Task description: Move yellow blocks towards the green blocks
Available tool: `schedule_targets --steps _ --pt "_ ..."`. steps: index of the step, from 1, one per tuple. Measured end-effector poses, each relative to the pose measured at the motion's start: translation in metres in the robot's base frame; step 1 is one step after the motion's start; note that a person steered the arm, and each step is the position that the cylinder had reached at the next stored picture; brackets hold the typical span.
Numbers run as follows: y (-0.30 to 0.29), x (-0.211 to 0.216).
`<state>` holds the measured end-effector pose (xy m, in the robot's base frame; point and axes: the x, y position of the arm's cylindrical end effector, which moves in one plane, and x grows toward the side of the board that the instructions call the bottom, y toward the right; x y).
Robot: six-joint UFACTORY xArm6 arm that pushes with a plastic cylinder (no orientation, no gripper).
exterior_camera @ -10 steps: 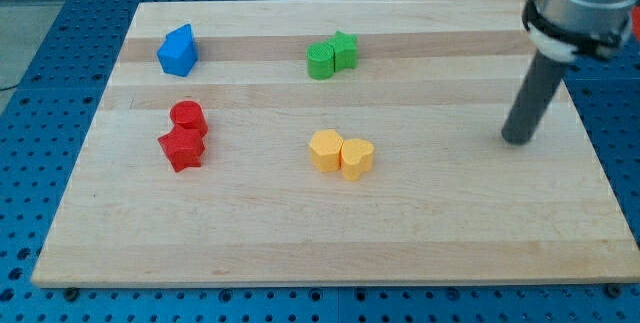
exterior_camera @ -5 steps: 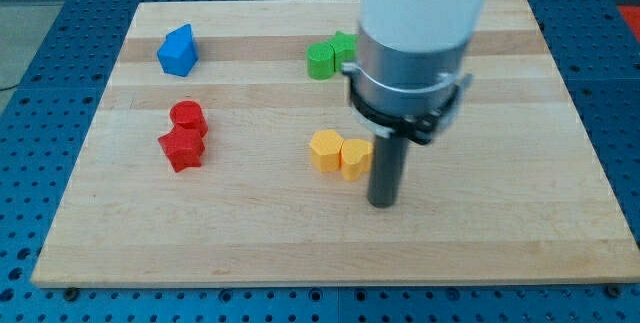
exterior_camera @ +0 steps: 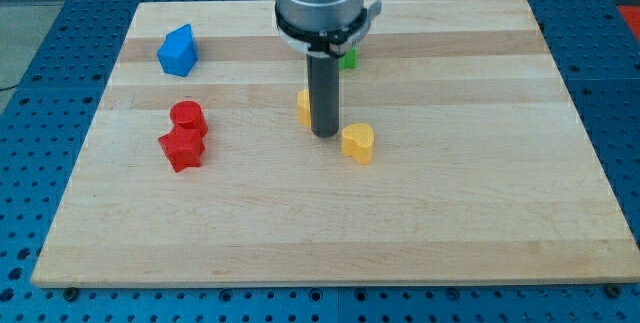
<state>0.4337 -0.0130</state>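
My tip [exterior_camera: 324, 133] rests on the board near its middle, between the two yellow blocks. One yellow block [exterior_camera: 303, 107] shows only as a sliver left of the rod, mostly hidden behind it. The yellow heart-shaped block [exterior_camera: 358, 142] lies just to the right of and below my tip, apart from the other yellow. Of the green blocks [exterior_camera: 348, 59], only a small piece shows to the right of the rod, near the view's top; the arm hides the rest.
A blue block [exterior_camera: 177, 50] sits at the upper left. A red round block [exterior_camera: 188, 117] and a red star-shaped block [exterior_camera: 182, 149] touch each other at the left. The wooden board [exterior_camera: 480, 213] lies on a blue perforated table.
My tip swept from the right side to below the yellow pair, then up between them. The left yellow block moved up toward the green blocks; the heart block moved slightly up and is now apart.
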Motion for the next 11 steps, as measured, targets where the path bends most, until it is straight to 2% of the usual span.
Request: schedule_targets --steps 1,3,4,5,6,7,8,11 --pt "-0.002 -0.010" --pt "-0.002 -0.005" --pt "-0.002 0.013" --pt "-0.002 0.051" --pt "0.019 0.096" --pt "0.075 0.122" --pt "0.105 0.110" --pt "0.032 0.044"
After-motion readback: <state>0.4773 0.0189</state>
